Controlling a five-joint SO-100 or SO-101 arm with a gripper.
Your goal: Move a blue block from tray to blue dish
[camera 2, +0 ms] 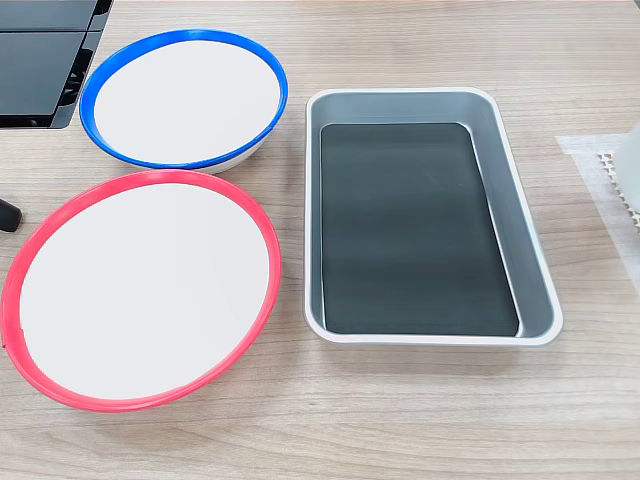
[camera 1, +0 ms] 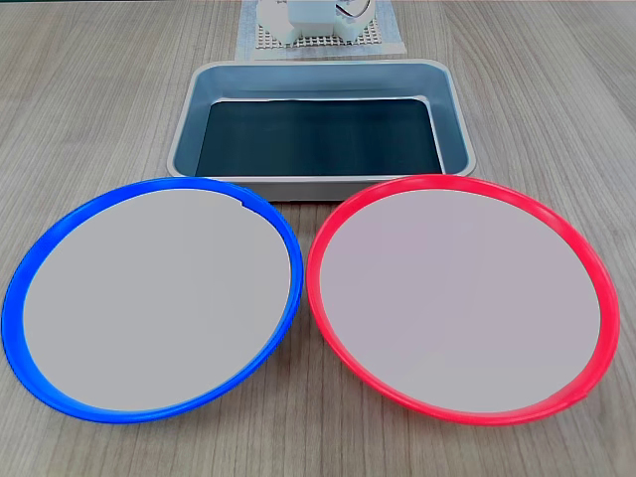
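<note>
Fixed views: you get two, both looking down on a wood-grain table [camera 1: 79, 99].
Tray [camera 1: 318, 134]: grey metal pan w/ rounded corners, raised sides, black bottom. It sits at the far centre in a fixed view and on the right [camera 2: 415, 230] in a fixed view. You see the black bottom bare.
Blue dish [camera 1: 149, 298]: round, shallow, pale centre, blue rim. It lies near left, just in front of the tray; in a fixed view it's top left [camera 2: 185, 95]. Centre is bare.
Red dish [camera 1: 462, 298]: same size, red rim, just beside the blue dish on its right, w/ a narrow gap between the rims. It's lower left [camera 2: 145, 290] in a fixed view. Centre is bare.
Blue block: posn can't be told from these pics.
Gripper: you can't tell whether it's open or closed.
White unit [camera 1: 318, 20]: stands on a perforated mat [camera 1: 318, 42] just behind the tray's far side, cut off by the top edge.
Black panel [camera 2: 40, 60]: flat, dark, at the top left corner in a fixed view, near the blue dish.
</note>
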